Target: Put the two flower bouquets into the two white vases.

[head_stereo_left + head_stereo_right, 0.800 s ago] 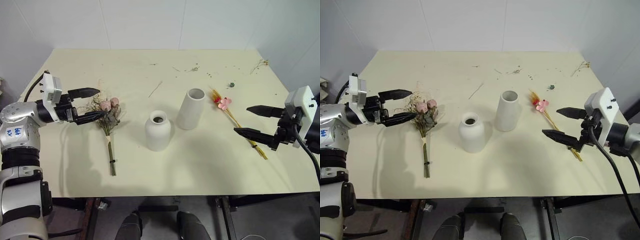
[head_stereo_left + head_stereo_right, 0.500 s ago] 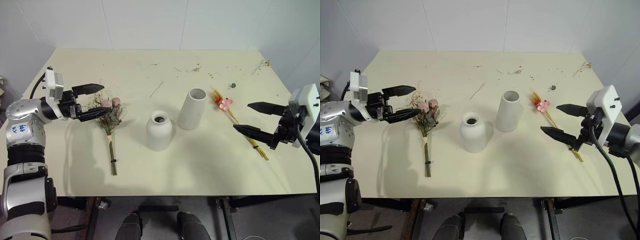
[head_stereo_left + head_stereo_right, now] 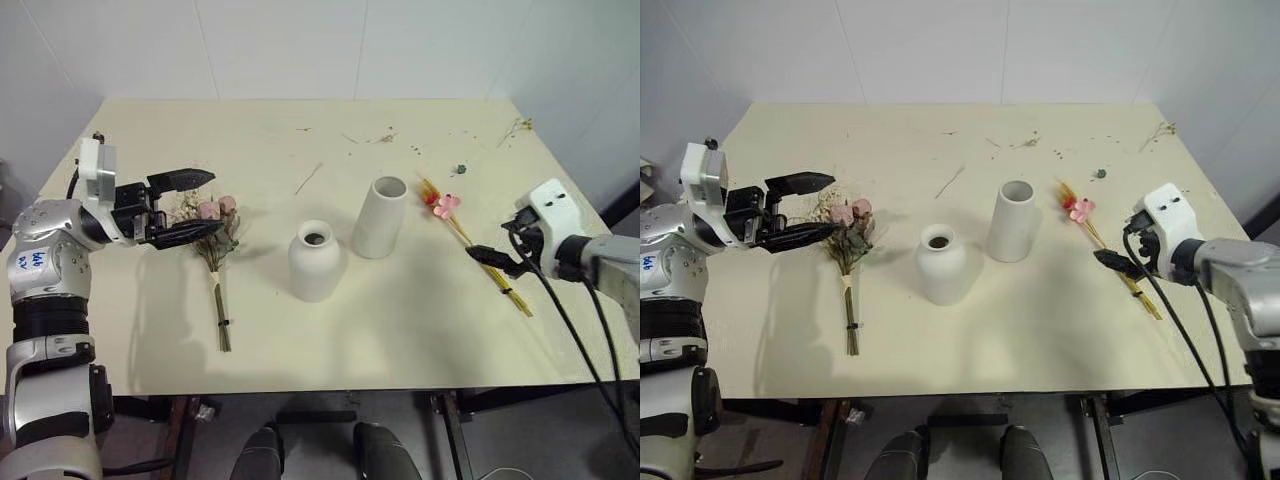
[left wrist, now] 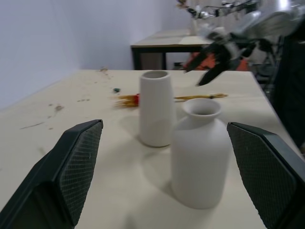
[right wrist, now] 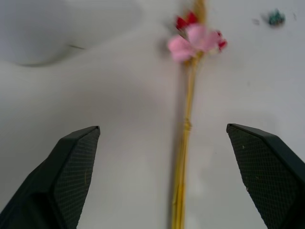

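Rose bouquet (image 3: 216, 245): lies flat on the table (image 3: 400, 340), on the robot's left; heads point away from the robot, tied stems run back toward the near edge; not yet in any vase.
Left gripper (image 3: 188, 205): fingers spread wide, holding nothing; it points sideways toward the vases and stands well above the roses, so this arm is clearly the nearer one for the roses.
Wheat bouquet (image 3: 470, 240): slim yellow stalks with pink blossoms, flat on the table to the right of the vases; its long axis runs from the blossoms near the tall vase back and outward to the right.
Right gripper (image 5: 162, 179): wide apart and empty; in the right wrist view the stalk passes lengthwise between the two fingers, so the fingers straddle it; I judge a plain descent and closing would catch the stem.
Short vase (image 3: 316, 262): upright, middle of the table; empty.
Tall vase (image 3: 381, 216): upright, just behind and right of the short one; empty.
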Motion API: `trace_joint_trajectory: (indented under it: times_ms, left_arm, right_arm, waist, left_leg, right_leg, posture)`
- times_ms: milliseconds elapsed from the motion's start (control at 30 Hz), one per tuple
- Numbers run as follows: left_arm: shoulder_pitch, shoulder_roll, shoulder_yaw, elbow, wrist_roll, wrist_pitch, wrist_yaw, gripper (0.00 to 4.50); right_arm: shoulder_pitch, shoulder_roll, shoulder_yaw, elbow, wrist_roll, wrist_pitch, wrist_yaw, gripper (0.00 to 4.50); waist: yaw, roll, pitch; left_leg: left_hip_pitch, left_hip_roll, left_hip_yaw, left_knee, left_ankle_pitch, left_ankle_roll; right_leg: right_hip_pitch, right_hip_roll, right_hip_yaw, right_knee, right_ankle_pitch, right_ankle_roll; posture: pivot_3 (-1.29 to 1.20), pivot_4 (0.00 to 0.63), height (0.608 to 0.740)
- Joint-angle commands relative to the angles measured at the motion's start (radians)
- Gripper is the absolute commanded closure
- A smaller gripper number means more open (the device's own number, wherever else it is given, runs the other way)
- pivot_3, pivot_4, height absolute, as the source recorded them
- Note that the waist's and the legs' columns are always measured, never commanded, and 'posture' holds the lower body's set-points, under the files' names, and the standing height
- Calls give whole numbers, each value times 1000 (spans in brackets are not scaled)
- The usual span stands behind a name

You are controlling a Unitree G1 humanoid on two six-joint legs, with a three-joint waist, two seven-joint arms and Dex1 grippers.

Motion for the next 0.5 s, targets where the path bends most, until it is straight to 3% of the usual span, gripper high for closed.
trace_joint_trajectory:
  times_ms: [33, 200, 500]
  left_arm:
    - [23, 31, 38, -82, -41, 32, 14, 41]
    - [7, 46, 65, -113, -77, 76, 44, 41]
    - [-77, 77, 9, -55, -43, 122, 21, 41]
  right_arm:
    - [-106, 48, 37, 188, -91, -43, -33, 0]
    - [-195, 108, 66, 385, -148, -96, 0, 0]
    - [-245, 161, 67, 531, -204, -145, 26, 0]
  waist:
    - [2, 0, 0]
    - [5, 0, 0]
    - [1, 0, 0]
  left_leg:
    - [0, 0, 0, -1, 0, 0]
    - [0, 0, 0, -4, 0, 0]
    - [0, 0, 0, -3, 0, 0]
  right_leg:
    - [-1, 0, 0, 0, 0, 0]
    - [-2, 0, 0, 0, 0, 1]
    - [-1, 1, 0, 2, -1, 2]
  posture:
    - [0, 150, 740]
    - [0, 150, 740]
    - [0, 150, 740]
